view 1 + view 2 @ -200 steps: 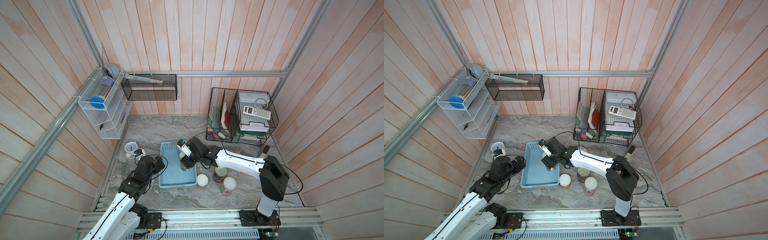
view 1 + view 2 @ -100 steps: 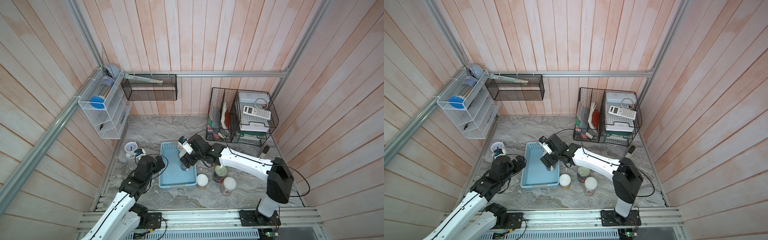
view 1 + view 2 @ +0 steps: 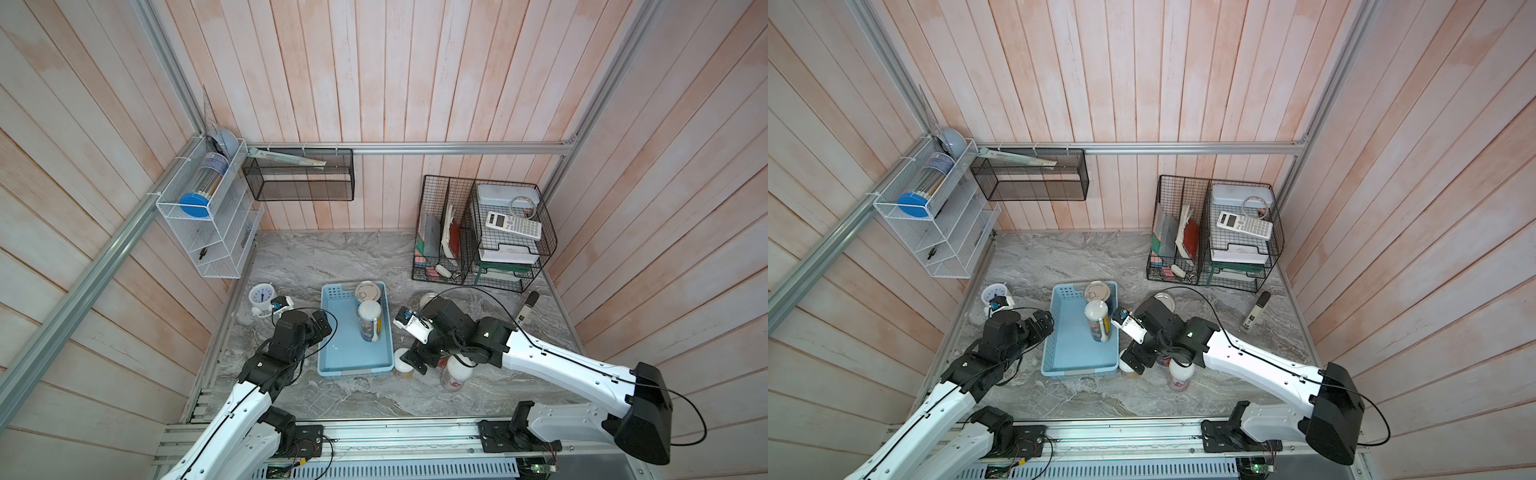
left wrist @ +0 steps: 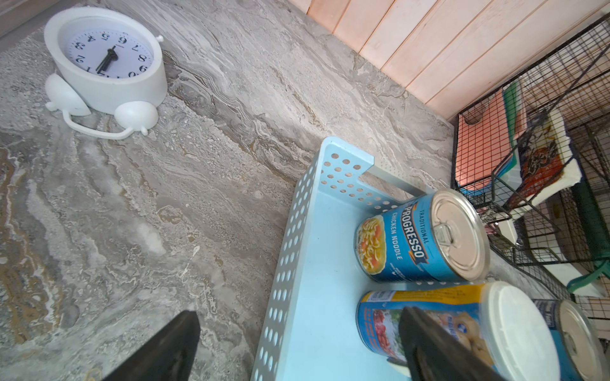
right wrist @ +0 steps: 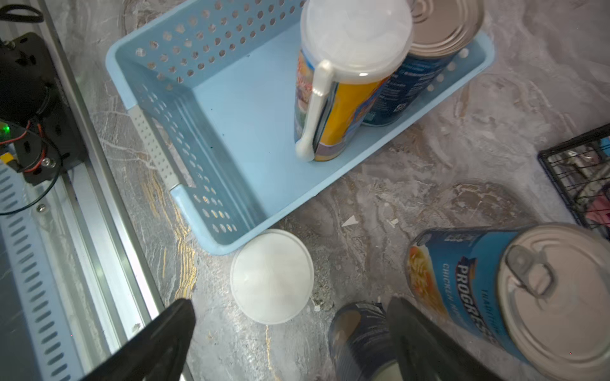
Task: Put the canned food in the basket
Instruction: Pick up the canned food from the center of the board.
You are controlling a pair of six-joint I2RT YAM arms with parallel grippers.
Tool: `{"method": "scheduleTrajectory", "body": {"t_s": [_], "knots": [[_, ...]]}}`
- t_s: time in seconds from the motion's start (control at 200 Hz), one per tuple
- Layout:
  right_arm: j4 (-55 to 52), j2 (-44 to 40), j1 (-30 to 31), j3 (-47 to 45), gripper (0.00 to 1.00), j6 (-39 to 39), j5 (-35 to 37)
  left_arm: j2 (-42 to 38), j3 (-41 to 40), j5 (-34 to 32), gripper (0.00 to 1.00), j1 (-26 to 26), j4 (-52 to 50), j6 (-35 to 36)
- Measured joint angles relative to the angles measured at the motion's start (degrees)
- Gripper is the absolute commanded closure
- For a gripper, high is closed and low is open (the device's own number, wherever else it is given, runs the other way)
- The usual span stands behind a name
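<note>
The light blue basket (image 3: 345, 353) (image 3: 1077, 353) holds a silver-topped blue tin (image 3: 368, 291) (image 4: 422, 237) and a slim white-lidded can (image 3: 369, 320) (image 5: 350, 82), both upright at its far end. Outside it, by the near right corner, stands a white-lidded can (image 3: 401, 361) (image 5: 272, 275). My right gripper (image 3: 419, 361) (image 5: 290, 339) hangs open just over that can and a dark-labelled can (image 5: 359, 336). A red-labelled can (image 3: 455, 372) and another blue tin (image 3: 428, 298) (image 5: 495, 290) stand nearby. My left gripper (image 3: 322, 328) (image 4: 297, 343) is open, astride the basket's left wall.
A white alarm clock (image 3: 262, 296) (image 4: 105, 59) sits left of the basket. Black wire racks (image 3: 478, 232) fill the back right corner, with a small grey device (image 3: 525, 309) in front of them. A white wire shelf (image 3: 208, 224) hangs on the left wall. The metal rail (image 5: 99, 198) runs along the front.
My right gripper has opened fully, left the slim can standing in the basket, and pulled back right and forward over the cans outside. The left arm has stayed put.
</note>
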Motion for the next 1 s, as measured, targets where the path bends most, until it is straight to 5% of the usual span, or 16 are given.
{"method": "scheduleTrajectory", "body": {"t_s": [0.76, 1.0], "knots": [[-1.6, 14.3, 2.8, 1.0, 0.02, -4.1, -0.6, 0.0, -0.5, 0.7, 0.0, 0.0, 0.3, 0.8], [-1.3, 17.6, 2.8, 2.2, 0.1, -4.5, 1.4, 0.0, -0.5, 0.7, 0.0, 0.0, 0.5, 0.8]]}}
